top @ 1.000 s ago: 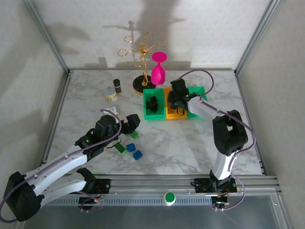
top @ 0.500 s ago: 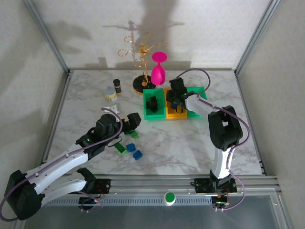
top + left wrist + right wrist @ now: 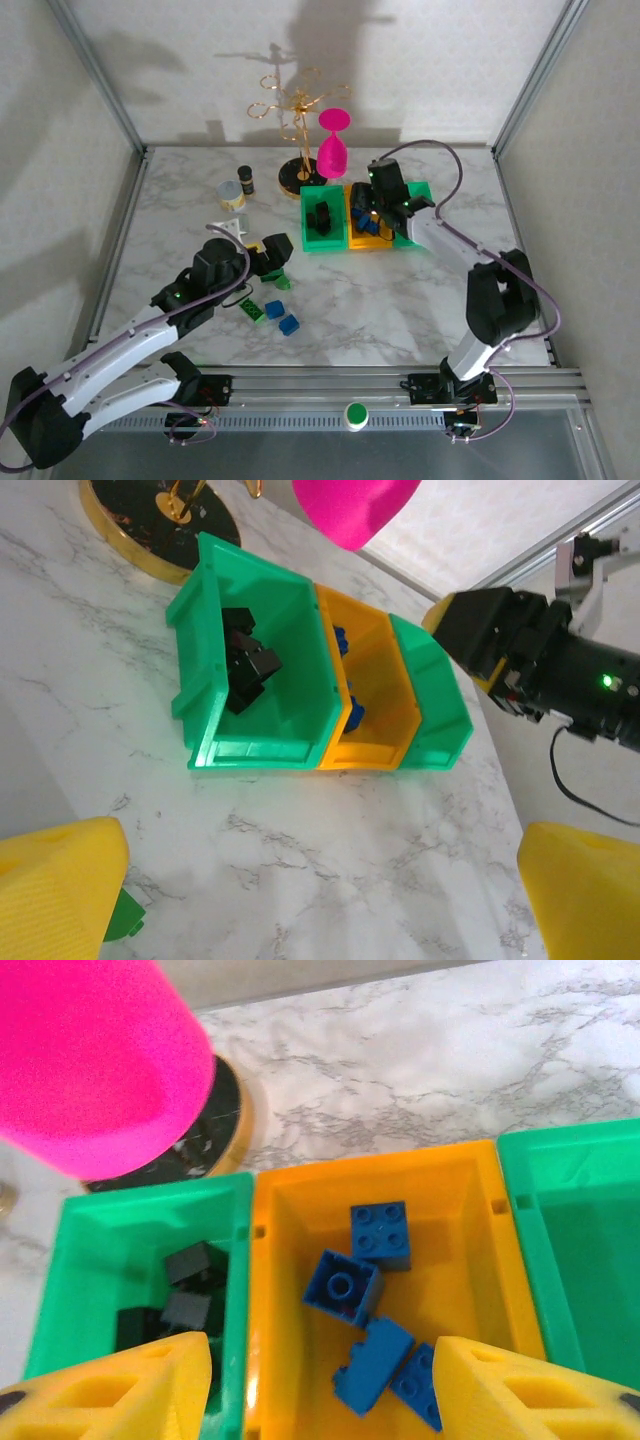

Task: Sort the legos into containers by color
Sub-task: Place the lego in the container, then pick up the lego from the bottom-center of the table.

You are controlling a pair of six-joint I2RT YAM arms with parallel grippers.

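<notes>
Nearest the arm bases, a few loose legos [image 3: 274, 309] lie on the marble-patterned table [image 3: 420, 300]: two blue and one green in a cluster, with another green brick [image 3: 283, 283] a little farther out, just beside the left gripper [image 3: 272, 255]. That gripper is spread wide and holds nothing. In its wrist view the yellow ribbed fingers [image 3: 60, 880] frame bare tabletop, and the green brick pokes in at the lower left. These bricks look light, rigid and tough, with glossy flat sides and studded tops. I judge they will skid on the smooth table if nudged. The surest hold is from above, pinching two opposite flat walls squarely, since a corner grip would likely twist out. Farther back sit the containers [image 3: 348, 243], three thin-walled, open-topped plastic bins joined in a row. The left green bin [image 3: 80, 1230] holds black bricks [image 3: 190, 1280], the orange bin [image 3: 470, 1210] in the middle holds four blue bricks [image 3: 343, 1287], and the right green bin [image 3: 580, 1260] looks empty where it can be seen. The right gripper [image 3: 372, 212] hangs over the orange bin, its yellow fingers [image 3: 540, 1390] parted and empty. Just beyond the bins stand a glossy pink goblet [image 3: 333, 150] and a gold wire stand [image 3: 298, 110] on a dark round base. A tin can [image 3: 232, 196] and a small dark jar [image 3: 245, 180] sit at the far left.
</notes>
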